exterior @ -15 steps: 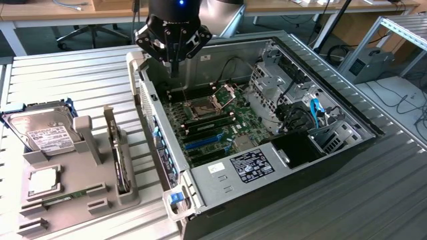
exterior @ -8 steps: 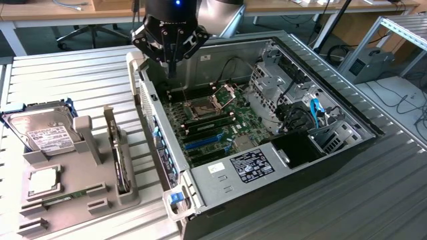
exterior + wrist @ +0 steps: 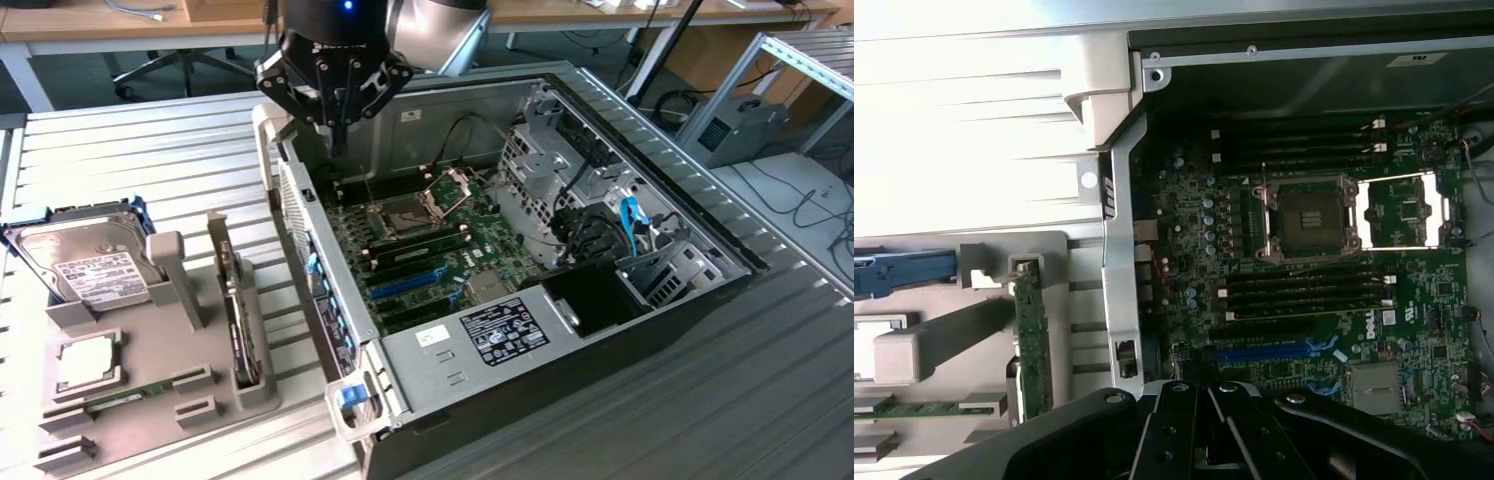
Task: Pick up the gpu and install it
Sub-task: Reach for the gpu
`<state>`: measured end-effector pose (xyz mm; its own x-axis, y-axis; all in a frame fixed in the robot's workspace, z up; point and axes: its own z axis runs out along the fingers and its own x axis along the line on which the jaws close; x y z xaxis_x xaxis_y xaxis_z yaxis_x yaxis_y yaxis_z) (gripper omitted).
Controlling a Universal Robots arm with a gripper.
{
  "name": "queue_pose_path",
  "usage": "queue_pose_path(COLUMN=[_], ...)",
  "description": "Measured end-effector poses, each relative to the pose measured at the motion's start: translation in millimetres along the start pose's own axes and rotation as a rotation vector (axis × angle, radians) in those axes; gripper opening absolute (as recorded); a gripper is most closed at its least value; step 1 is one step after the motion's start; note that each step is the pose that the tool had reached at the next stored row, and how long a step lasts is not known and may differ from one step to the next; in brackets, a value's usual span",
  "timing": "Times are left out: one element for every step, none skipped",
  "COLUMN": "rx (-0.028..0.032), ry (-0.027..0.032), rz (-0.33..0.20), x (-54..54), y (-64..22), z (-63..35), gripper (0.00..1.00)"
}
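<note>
Gripper (image 3: 338, 138), fingers pressed together and empty, above open computer case (image 3: 414, 385); gpu (image 3: 240, 320) stands in tray (image 3: 140, 430), not yet picked.

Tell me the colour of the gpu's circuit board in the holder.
Green; the gpu shows best in the wrist view.

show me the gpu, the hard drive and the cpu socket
gpu (image 3: 1032, 340), wrist view, green board face
hard drive (image 3: 91, 272), exterior view, white label
cpu socket (image 3: 398, 220), exterior view, open middle of the socket
</note>
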<state>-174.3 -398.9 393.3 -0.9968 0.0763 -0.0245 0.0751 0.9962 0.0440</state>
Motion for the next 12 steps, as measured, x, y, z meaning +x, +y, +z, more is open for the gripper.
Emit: queue_pose_path(rx=[0.0000,0.0000,0.0001,0.0001,0.0001,0.0001,0.0000,0.0000,0.0001,0.0000,0.0000,0.0001], ry=[0.0000,0.0000,0.0000,0.0000,0.0000,0.0000,0.0000,0.0000,0.0000,0.0000,0.0000,0.0000], rz=[0.000,0.000,0.000,0.000,0.000,0.000,0.000,0.000,0.000,0.000,0.000,0.000], x=[0.5,1.0,1.5,2.1,2.6,3.1,3.7,4.2,4.7,5.3,6.0,6.6], y=[0.0,-0.1,-0.1,-0.2,-0.2,-0.3,-0.3,-0.3,-0.4,-0.4,-0.5,-0.5], z=[0.0,0.0,-0.1,-0.1,-0.1,-0.1,-0.1,-0.1,-0.1,-0.2,-0.2,-0.2], gripper=[0.11,0.11,0.11,0.11,0.11,0.11,0.11,0.11,0.11,0.11,0.11,0.11])
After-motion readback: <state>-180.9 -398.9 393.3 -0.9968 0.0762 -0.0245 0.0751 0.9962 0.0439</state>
